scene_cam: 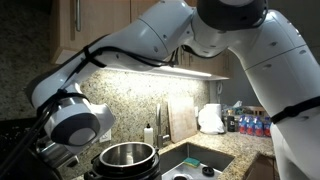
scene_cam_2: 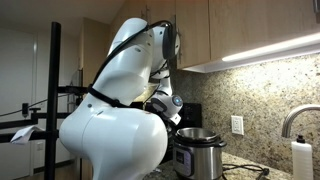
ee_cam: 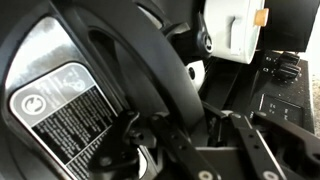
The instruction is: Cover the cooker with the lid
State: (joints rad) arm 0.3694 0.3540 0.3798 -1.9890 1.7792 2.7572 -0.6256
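Cooker (scene_cam: 126,157) stands uncovered on the counter, steel inner pot exposed, just beside the sink (scene_cam: 203,160) and below the arm's wrist. In the wrist view the glossy black lid (ee_cam: 95,45), bearing a silver label (ee_cam: 52,105), fills the left of the frame. The gripper (ee_cam: 180,145) is pressed together close against it; whether it pinches the lid cannot be told.

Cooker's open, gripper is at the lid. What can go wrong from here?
The gripper looks shut on a small part of the lid. The wide lid could tilt or slip on the way over.
The cooker has a bare steel rim. A tilted lid may catch on it and sit crooked.
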